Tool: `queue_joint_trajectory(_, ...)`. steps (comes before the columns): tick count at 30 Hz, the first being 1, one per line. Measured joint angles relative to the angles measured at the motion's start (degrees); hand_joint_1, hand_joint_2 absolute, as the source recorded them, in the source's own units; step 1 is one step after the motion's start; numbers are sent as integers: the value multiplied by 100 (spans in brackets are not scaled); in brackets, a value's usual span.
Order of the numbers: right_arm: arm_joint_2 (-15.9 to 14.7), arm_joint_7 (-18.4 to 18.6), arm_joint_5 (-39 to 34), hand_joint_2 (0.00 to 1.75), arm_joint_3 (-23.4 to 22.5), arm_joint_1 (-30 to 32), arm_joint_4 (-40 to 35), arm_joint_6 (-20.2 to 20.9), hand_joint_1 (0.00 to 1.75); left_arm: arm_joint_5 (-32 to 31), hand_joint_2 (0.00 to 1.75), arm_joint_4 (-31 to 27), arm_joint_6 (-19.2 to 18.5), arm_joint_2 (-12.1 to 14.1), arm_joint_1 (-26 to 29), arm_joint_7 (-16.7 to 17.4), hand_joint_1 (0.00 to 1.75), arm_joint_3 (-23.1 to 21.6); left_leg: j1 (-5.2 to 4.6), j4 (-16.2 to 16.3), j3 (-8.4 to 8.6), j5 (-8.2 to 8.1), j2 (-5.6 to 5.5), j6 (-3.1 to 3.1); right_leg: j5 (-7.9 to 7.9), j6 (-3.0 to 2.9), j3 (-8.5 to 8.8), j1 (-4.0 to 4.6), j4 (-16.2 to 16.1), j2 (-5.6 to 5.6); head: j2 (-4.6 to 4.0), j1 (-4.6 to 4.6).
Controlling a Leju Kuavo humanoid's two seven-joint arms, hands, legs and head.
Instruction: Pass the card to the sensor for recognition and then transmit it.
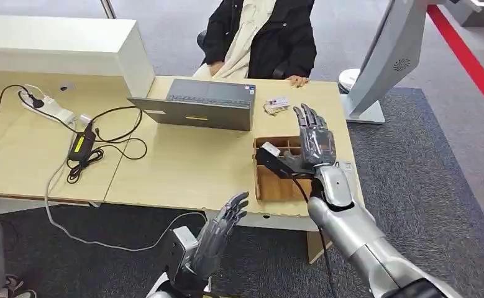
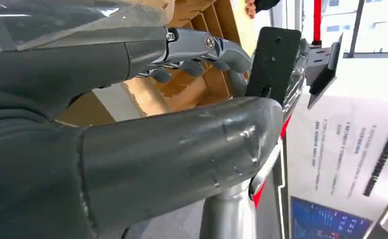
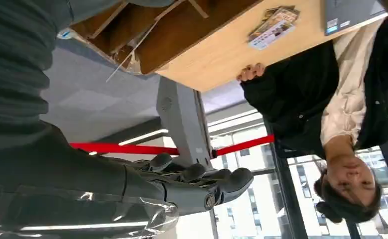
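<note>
A: Where are the small printed cards (image 1: 277, 105)?

B: Lying near the far right corner of the pale wooden desk (image 1: 183, 167), beside the grey laptop (image 1: 197, 103); neither hand holds one.

A: And the hands?

B: The right hand (image 1: 312, 141) hovers, fingers spread, over the brown cardboard divider box (image 1: 275, 182); the left hand (image 1: 222, 230) is open off the near edge. Best to reach past the box and pinch one card by its edge.
</note>
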Motion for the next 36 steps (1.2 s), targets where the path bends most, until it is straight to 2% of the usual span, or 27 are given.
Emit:
queue_joint_trajectory(3, -33, 392, 517, 175, 22, -5, 125, 11, 0, -31, 0, 0, -59, 0, 44, 0, 0, 33, 0, 0, -1, 0, 0, 0, 0, 0, -1, 0, 0, 0, 0, 0)
queue_joint_trajectory(5, -72, 527, 765, 175, 31, -15, 208, 13, 0, -35, 0, 0, -68, 0, 54, 0, 0, 44, 0, 0, 0, 0, 0, 0, 0, 0, -1, 0, 0, 0, 0, 0)
queue_joint_trajectory(14, -214, 669, 949, 175, 39, -34, 407, -13, 0, -64, 0, 0, -75, 0, 90, 20, 0, 74, 0, 0, 1, 0, 0, 0, 1, 0, 0, 0, 0, 0, 0, 0)
queue_joint_trajectory(23, -350, 634, 886, 175, -57, -35, 415, -111, 0, -75, 0, 0, -18, 0, 116, 24, 0, 79, 0, 1, 1, 0, 0, 0, 0, 0, 0, -1, 0, 0, 0, 0)
queue_joint_trajectory(36, -273, 346, 836, 175, -72, -68, 420, -109, 0, -70, 0, 2, 26, 0, 113, 15, 0, 79, 0, 0, 1, 0, 0, 0, 0, 0, 0, 0, 0, 0, 0, 0)
